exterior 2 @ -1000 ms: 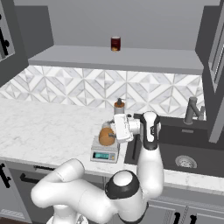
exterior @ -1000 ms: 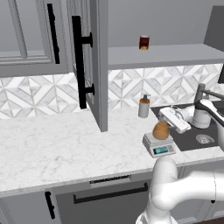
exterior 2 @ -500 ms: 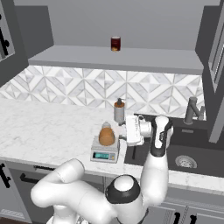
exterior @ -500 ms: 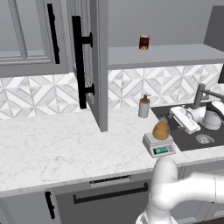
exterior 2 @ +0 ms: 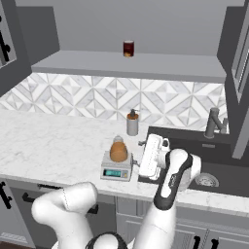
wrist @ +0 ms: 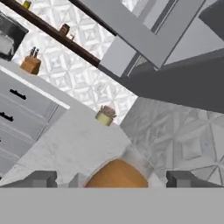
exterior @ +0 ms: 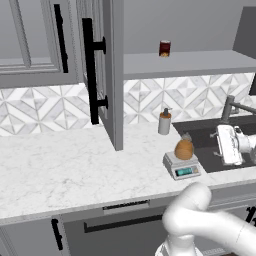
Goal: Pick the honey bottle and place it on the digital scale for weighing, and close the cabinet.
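The amber honey bottle (exterior: 184,149) (exterior 2: 118,151) stands upright on the digital scale (exterior: 183,167) (exterior 2: 116,169) near the counter's front edge. My gripper (exterior: 219,145) (exterior 2: 141,160) hovers over the sink just right of the bottle, a small gap away, and is open with nothing in it. In the hand view the honey bottle (wrist: 117,174) sits low between the two spread fingertips (wrist: 38,178), untouched. The cabinet door (exterior: 109,70) with its long black handle (exterior: 90,75) stands open, swung out over the counter.
A pale soap dispenser (exterior: 164,121) (exterior 2: 132,123) stands at the backsplash behind the scale. A dark-red jar (exterior: 164,48) (exterior 2: 128,48) sits on the open shelf. The dark sink (exterior 2: 216,168) and faucet (exterior 2: 212,122) lie right of the scale. Bare marble counter (exterior: 60,165) stretches left.
My gripper has drawn back to the right, away from the honey bottle and out over the sink. The bottle stays on the scale. The cabinet door has not moved.
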